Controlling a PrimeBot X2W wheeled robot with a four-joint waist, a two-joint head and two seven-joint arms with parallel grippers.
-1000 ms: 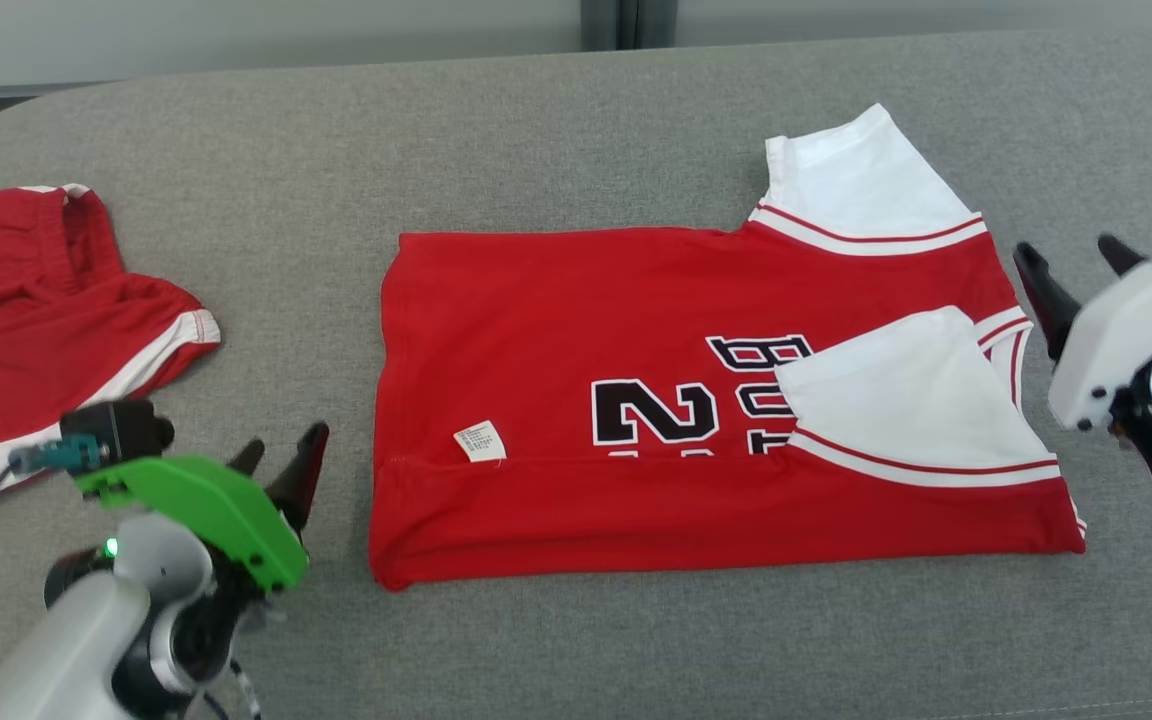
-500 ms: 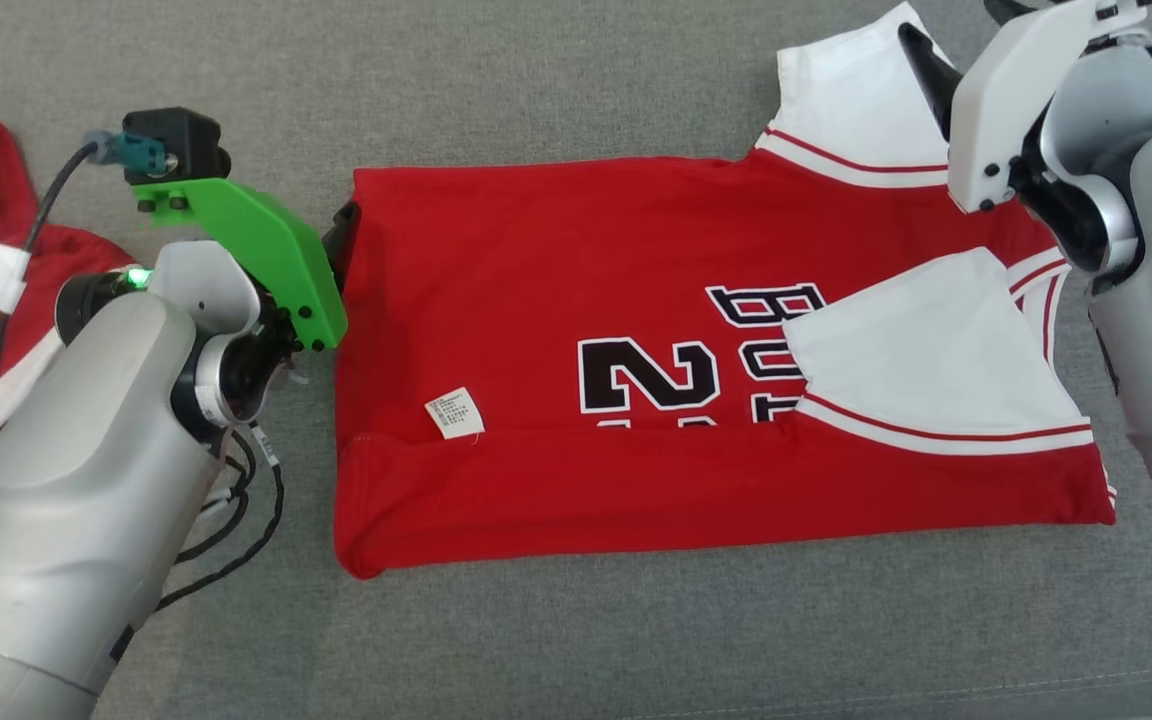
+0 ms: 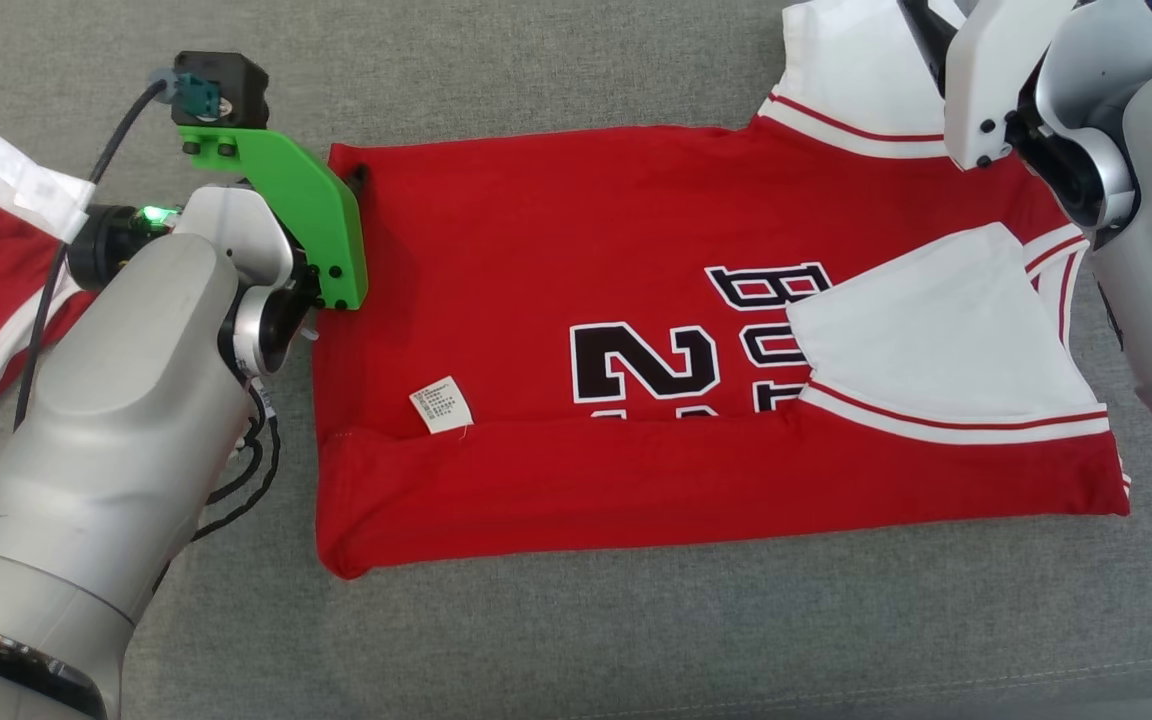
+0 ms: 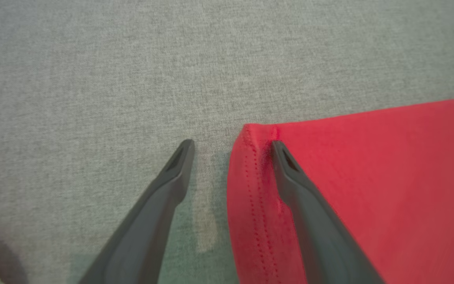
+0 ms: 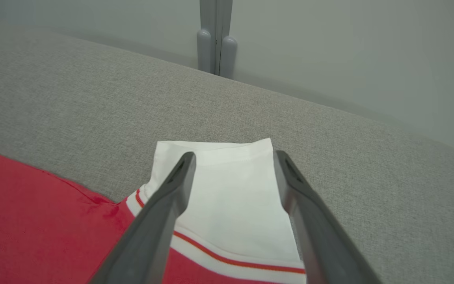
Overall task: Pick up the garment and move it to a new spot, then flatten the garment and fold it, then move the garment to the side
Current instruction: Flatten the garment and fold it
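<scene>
Left fingers (image 4: 164, 197) and right fingers (image 5: 164, 205) farther forward, open; jersey (image 3: 556, 250) lengthwise left-right, neck probably rightward.

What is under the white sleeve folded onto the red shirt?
The sleeve lies on the shirt, over the black letters beside the 2. The rest of the lettering is covered, so it cannot be read.

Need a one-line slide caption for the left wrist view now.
Open left gripper straddling the stitched corner of the red jersey, one finger over cloth, the other over grey upholstery.
</scene>
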